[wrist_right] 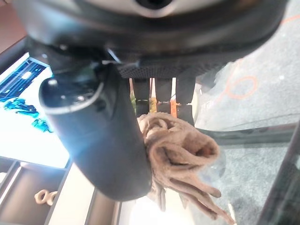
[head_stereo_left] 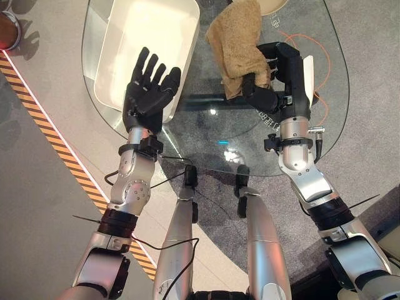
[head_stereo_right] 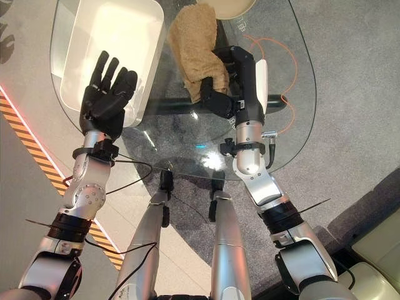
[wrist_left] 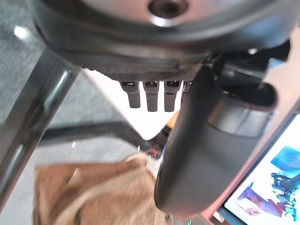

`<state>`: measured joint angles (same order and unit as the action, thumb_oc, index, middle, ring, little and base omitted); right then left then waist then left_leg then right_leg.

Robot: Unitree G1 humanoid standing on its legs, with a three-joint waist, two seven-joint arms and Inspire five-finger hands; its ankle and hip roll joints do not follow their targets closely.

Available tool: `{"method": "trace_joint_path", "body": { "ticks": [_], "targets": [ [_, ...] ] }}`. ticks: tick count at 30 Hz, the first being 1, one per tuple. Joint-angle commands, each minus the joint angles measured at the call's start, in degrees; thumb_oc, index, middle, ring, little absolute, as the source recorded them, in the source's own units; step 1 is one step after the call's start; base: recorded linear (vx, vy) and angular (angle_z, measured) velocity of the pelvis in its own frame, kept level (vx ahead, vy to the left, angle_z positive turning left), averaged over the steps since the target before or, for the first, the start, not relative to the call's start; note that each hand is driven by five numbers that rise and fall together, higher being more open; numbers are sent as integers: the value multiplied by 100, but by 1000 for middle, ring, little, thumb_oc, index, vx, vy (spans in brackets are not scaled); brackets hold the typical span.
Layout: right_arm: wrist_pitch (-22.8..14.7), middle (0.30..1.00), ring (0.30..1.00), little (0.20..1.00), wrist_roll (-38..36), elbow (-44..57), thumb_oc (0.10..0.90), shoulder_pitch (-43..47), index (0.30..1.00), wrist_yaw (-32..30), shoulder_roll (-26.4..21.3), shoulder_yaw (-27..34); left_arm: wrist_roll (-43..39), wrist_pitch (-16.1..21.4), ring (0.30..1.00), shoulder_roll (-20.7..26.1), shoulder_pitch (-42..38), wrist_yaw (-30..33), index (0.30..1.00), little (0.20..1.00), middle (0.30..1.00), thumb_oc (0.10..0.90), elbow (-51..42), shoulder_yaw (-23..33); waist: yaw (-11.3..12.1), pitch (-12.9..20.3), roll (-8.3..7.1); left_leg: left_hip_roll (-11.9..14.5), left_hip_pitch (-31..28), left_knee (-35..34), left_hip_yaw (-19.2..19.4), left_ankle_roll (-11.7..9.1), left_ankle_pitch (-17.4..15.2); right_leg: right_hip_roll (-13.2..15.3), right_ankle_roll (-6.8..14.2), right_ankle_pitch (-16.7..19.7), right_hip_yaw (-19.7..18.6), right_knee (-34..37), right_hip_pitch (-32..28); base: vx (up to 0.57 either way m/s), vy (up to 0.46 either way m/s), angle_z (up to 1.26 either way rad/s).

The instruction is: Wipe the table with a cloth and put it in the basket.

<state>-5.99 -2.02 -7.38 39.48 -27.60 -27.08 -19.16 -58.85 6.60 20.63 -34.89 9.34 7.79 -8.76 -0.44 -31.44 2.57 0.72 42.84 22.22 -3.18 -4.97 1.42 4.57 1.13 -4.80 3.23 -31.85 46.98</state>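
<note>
Tan terry cloth (head_stereo_left: 236,44) bunched in right hand (head_stereo_left: 275,78) above glass table (head_stereo_left: 212,134)

The left robot hand (head_stereo_left: 149,94) is in the upper left part of the frame, palm turned up toward the camera, with its fingers straight and spread and nothing in it. Its silver-grey arm comes in from the lower left. The right robot hand (head_stereo_left: 275,78) is in the upper right of centre, and its fingers and thumb are curled around a tan cloth (head_stereo_left: 237,44). Its arm comes from the lower right.
</note>
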Motion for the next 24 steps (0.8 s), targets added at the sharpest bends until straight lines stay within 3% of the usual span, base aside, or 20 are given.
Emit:
{"method": "trace_joint_path", "body": {
  "ticks": [1, 24],
  "targets": [
    [-1083, 300, 300, 200, 101, 1375, 100, 574, 300, -31, 16, 196, -239, 205, 900, 125, -571, -332, 900, 900, 900, 800, -822, 84, -123, 164, -47, -353, -258, 240, 552, 413, -422, -386, 74, -63, 111, 234, -465, -2, 1, -4],
    [-1150, 300, 300, 200, -157, 1230, 100, 1009, 300, 377, 38, -129, -1309, -428, 900, -82, -1369, -822, 900, 900, 900, 800, -665, -327, -240, 164, -110, -322, -336, 169, 625, 375, -402, -380, 99, -17, 77, 348, -553, 0, 0, -1]
  ]
}}
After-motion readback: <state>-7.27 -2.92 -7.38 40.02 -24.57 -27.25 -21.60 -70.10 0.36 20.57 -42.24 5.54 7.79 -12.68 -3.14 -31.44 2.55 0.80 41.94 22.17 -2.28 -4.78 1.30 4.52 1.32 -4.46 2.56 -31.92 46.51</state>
